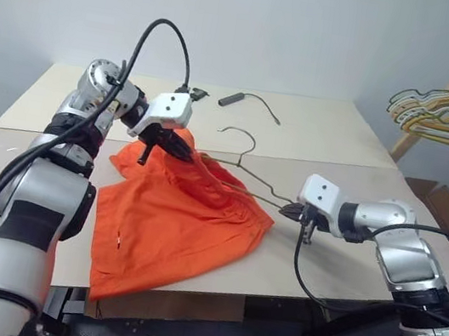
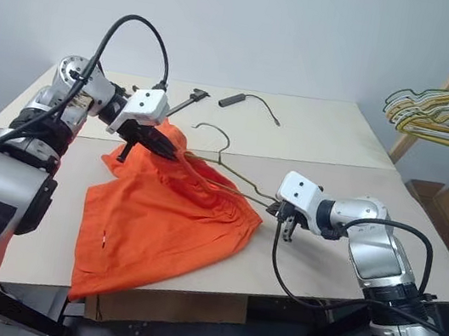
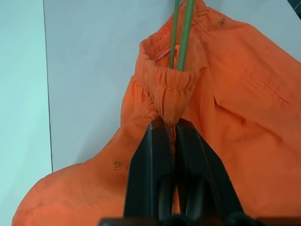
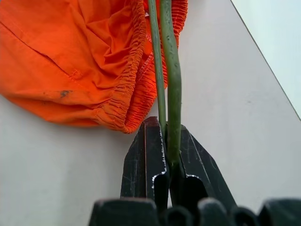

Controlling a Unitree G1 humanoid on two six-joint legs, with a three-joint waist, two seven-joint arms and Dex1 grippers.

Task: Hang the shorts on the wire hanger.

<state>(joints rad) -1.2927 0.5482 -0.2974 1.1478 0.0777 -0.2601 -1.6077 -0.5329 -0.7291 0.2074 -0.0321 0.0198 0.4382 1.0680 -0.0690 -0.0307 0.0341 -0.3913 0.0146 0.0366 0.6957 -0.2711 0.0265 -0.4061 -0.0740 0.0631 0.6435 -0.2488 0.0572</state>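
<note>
On the counter [image 1: 333, 134], the left gripper [image 3: 171, 126] has its jaws pinched on the waistband of the shorts [image 1: 173, 220]; the right gripper [image 4: 167, 136] has its jaws clamped on the wire hanger [image 1: 246, 167].

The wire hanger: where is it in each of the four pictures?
Left eye: wire hanger centre, hook up, one end in the shorts.
Right eye: centre, left of the right gripper.
Left wrist: two wires entering the waistband above the left gripper.
Right wrist: wires clamped between the fingers.
Shared landmark: the orange shorts.
</note>
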